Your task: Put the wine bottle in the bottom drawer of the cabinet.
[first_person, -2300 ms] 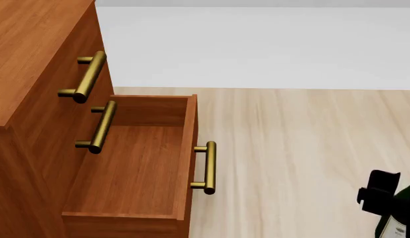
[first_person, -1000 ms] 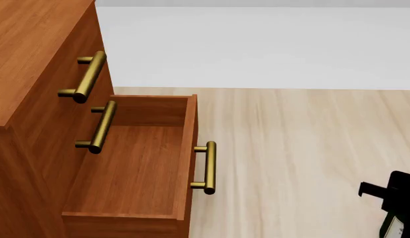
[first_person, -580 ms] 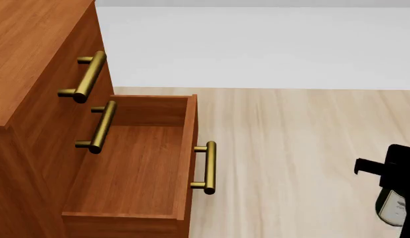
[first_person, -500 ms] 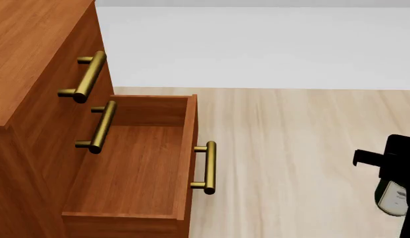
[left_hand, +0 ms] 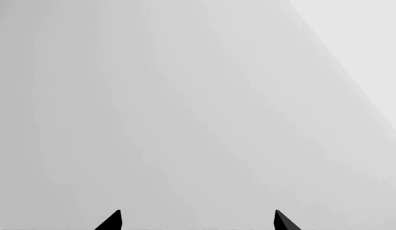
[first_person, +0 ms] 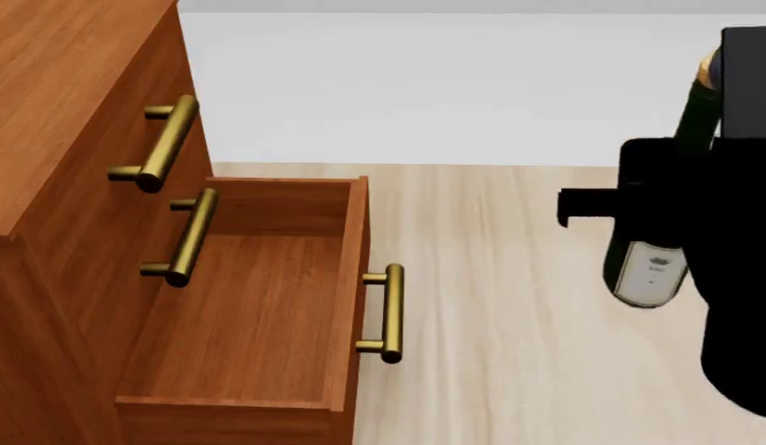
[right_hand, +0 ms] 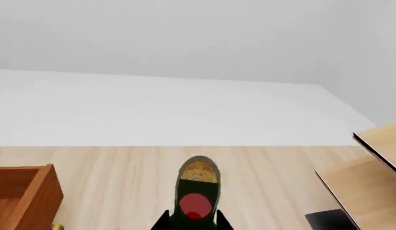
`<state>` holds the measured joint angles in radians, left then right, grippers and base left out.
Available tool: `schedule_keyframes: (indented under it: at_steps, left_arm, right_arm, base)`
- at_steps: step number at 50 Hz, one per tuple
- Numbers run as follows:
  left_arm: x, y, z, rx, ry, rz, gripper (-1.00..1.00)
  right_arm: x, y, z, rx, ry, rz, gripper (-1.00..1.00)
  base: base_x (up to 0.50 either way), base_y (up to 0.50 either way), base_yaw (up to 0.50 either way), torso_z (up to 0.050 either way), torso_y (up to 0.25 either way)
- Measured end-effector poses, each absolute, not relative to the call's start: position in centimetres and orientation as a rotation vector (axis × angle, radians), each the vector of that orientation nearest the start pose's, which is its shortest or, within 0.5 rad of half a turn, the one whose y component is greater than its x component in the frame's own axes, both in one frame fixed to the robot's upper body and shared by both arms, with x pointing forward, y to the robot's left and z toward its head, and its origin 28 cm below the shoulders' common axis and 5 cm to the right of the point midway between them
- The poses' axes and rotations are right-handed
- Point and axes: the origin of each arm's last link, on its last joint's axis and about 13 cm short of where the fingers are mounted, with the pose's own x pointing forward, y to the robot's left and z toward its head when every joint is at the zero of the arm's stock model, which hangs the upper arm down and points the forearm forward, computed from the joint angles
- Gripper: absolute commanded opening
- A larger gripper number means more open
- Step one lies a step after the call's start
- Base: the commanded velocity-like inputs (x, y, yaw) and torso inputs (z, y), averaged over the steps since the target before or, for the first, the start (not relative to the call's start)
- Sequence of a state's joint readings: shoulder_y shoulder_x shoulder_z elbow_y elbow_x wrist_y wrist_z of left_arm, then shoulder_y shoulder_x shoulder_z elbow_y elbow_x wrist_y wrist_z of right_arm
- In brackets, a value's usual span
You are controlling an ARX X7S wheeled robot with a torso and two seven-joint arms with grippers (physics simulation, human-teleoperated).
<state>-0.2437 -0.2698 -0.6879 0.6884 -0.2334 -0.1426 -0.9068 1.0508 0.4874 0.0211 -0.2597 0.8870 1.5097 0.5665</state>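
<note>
Now we're mid-carry: right claw (first_person: 661,199) clamped on wine bottle (first_person: 652,264), held upright above table, well right of cabinet (first_person: 61,111). Bottom drawer (first_person: 253,306) stands open, empty. Left claw (left_hand: 196,221) fingers apart, idle. Next we'd swing bottle left over drawer, lower in.

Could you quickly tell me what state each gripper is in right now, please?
Left gripper: open and empty, fingertips spread wide.
Right gripper: shut on the wine bottle, carried above the table.
</note>
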Motion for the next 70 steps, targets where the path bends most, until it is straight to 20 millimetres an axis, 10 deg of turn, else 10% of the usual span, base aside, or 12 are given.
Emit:
schedule_keyframes:
  at_steps: [40, 70]
  left_arm:
    - [17.0, 35.0, 22.2, -0.24, -0.945, 1.36, 1.0]
    - [17.1, 35.1, 22.2, -0.226, -0.937, 1.37, 1.0]
  right_arm:
    - [28.5, -9.0, 42.7, 0.067, 0.499, 0.123, -1.0]
    - [31.9, -5.0, 44.0, 0.095, 0.827, 0.294, -1.0]
  base:
    - [0.0, 0.0, 0.0, 0.0, 0.001]
    - [0.0, 0.0, 0.0, 0.001, 0.0]
